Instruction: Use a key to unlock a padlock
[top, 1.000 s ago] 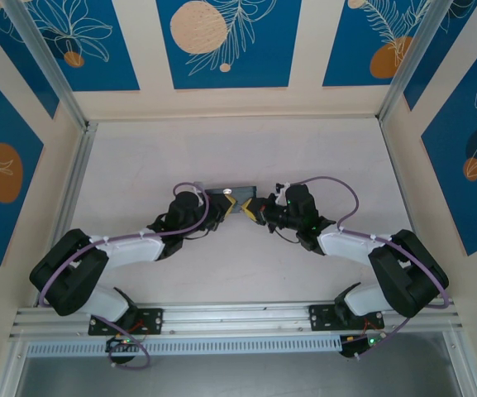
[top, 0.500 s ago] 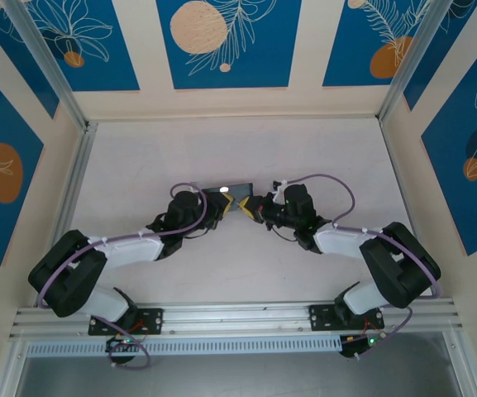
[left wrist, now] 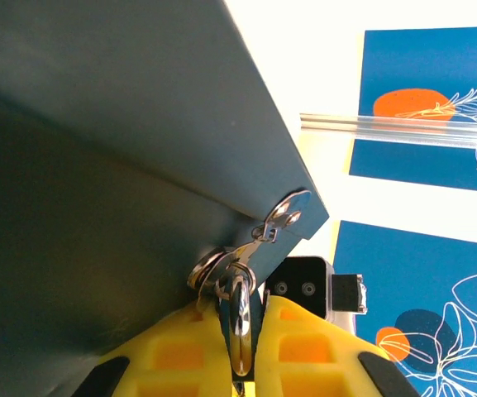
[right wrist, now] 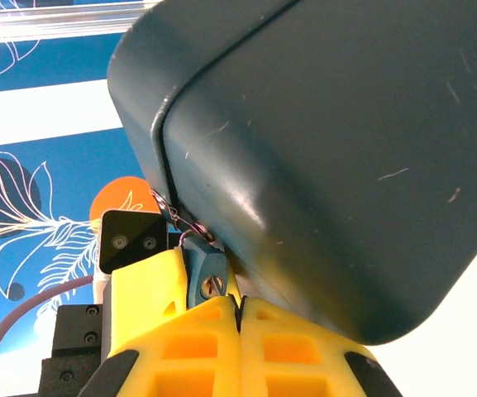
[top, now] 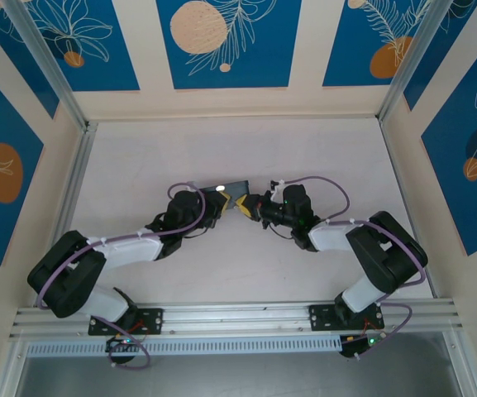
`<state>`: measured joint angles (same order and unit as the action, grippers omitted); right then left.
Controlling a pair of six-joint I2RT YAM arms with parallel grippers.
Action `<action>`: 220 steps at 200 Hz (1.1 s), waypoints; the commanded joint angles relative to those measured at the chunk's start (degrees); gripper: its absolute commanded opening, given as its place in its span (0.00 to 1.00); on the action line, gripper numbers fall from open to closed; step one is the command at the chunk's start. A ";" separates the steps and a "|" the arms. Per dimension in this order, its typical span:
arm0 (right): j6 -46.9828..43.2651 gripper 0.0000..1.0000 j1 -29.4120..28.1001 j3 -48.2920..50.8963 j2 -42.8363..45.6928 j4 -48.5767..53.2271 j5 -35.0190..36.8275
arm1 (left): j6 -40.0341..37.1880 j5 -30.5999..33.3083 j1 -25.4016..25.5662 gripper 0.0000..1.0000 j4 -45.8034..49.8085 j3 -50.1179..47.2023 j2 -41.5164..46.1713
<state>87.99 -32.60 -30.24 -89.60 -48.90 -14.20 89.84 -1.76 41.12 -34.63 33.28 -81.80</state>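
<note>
The blue padlock (right wrist: 209, 277) hangs from small rings on the latch (left wrist: 286, 217) of the dark tin (top: 235, 189), which is lifted between the two arms. My left gripper (left wrist: 242, 318) is shut on the padlock (left wrist: 224, 308), its yellow fingers (right wrist: 143, 289) on either side of the body. The brass keyhole faces my right gripper (right wrist: 240, 308), which is shut with its tips just beside the lock's lower end. A thin dark sliver sits in the seam between those tips. I cannot tell whether it is the key. From above, left gripper (top: 231, 203) and right gripper (top: 250, 207) meet at the tin.
The tin's dark side (right wrist: 345, 149) looms right over both wrists. Purple cables (top: 321, 184) loop over each forearm. White table (top: 246, 149) spreads behind the tin, ringed by aluminium rails (top: 77, 178) and blue-patterned walls (top: 221, 41).
My right gripper has slid slightly left, still close against the left gripper and the padlock. The tin has tipped up a little. The left arm has barely shifted.
</note>
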 commanded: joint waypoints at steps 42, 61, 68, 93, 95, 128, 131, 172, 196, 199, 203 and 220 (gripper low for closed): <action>5.27 0.00 1.32 -3.28 -0.75 -5.36 -3.08 | -2.59 -7.33 1.69 0.00 -5.02 0.59 1.97; 4.30 0.00 2.63 -4.62 -1.32 -3.67 -5.86 | -2.99 -7.71 1.72 0.00 -5.07 0.39 2.07; 3.71 0.00 3.03 -5.12 -1.53 -2.69 -7.10 | -3.11 -7.81 1.73 0.00 -4.94 0.46 2.12; 1.37 0.00 4.03 -6.25 -2.62 -0.85 -10.07 | -3.31 -7.99 1.68 0.00 -4.99 0.30 2.34; 1.11 0.00 4.14 -6.42 -2.69 -0.69 -10.33 | -3.30 -8.06 1.72 0.00 -5.07 0.39 2.32; -3.69 0.00 6.26 -8.99 -3.56 5.37 -14.71 | -3.56 -8.59 1.75 0.00 -5.09 0.40 2.28; -4.09 0.00 6.38 -9.24 -3.56 5.92 -14.93 | -3.59 -8.67 1.70 0.00 -5.14 0.41 2.29; -8.21 0.00 6.78 -12.03 -3.21 12.08 -16.71 | -3.67 -8.49 1.79 0.00 -4.99 0.14 2.14; -7.32 0.00 5.68 -11.07 -3.21 10.96 -16.16 | -3.36 -7.63 1.77 0.00 -5.49 -0.04 2.18; -7.12 0.00 5.54 -10.84 -3.21 10.71 -15.92 | -3.29 -7.42 1.77 0.00 -5.53 -0.09 2.19; -6.74 0.00 5.26 -10.58 -3.14 10.30 -15.60 | -3.22 -7.07 1.91 0.00 -5.70 -0.14 2.34; -4.44 0.00 4.16 -8.15 -3.03 7.41 -13.52 | -3.05 -5.91 1.98 0.00 -6.05 -0.15 2.44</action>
<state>82.43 -25.93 -39.66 -92.90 -36.84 -28.71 87.99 -3.11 41.10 -35.75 32.93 -81.32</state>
